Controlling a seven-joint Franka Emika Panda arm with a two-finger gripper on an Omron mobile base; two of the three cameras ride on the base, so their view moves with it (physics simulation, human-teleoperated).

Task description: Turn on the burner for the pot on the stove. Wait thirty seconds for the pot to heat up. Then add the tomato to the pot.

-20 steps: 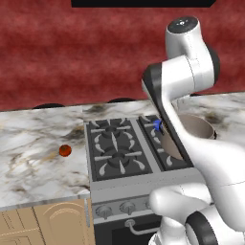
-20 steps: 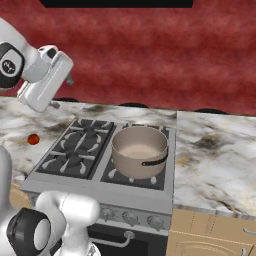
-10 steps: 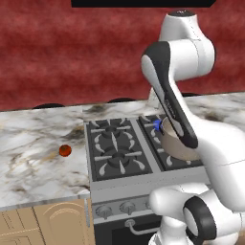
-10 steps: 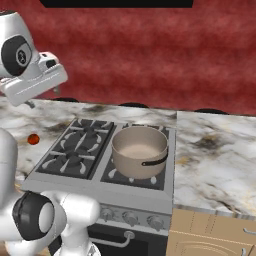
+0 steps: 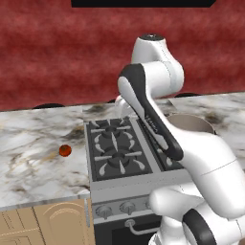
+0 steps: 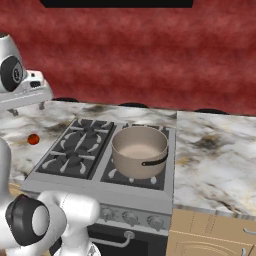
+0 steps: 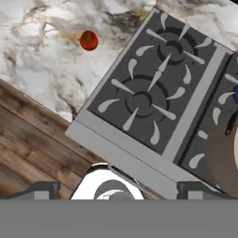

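Up high over the left half of the stove [image 6: 150, 192], the gripper [image 7: 118, 188] hangs with its jaws spread wide and nothing between them; its two dark tips sit at the bottom corners of the hand view, well apart. Below it lie the two left-hand burners with their pale grate fingers, neither one lit. At the right edge of the hand view a small blue glow marks the burner [image 7: 236, 93] under the pot [image 6: 139, 151], which stands on the right side of the cooktop, wide and low, pale inside and with nothing in it, one dark handle facing the front. Along the steel front of the stove runs a row of round knobs [image 6: 131, 217] above a bar handle [image 6: 107, 241]. To the left of the cooktop, on the marble counter [image 5: 33, 158], sits the tomato [image 5: 65, 150], a small glossy red ball well apart from the stove's edge and from the pot. The counter is white stone veined with grey and brown, darker smudges near the back, and it carries on to the right of the stove too. Beneath it are light wooden cabinet doors [image 5: 57, 225] with arched panels, and the hand view catches brown plank flooring [image 7: 32, 144] in front of the range. Behind everything rises a mottled deep-red wall [image 6: 150, 55], with a black slab at the top edge.
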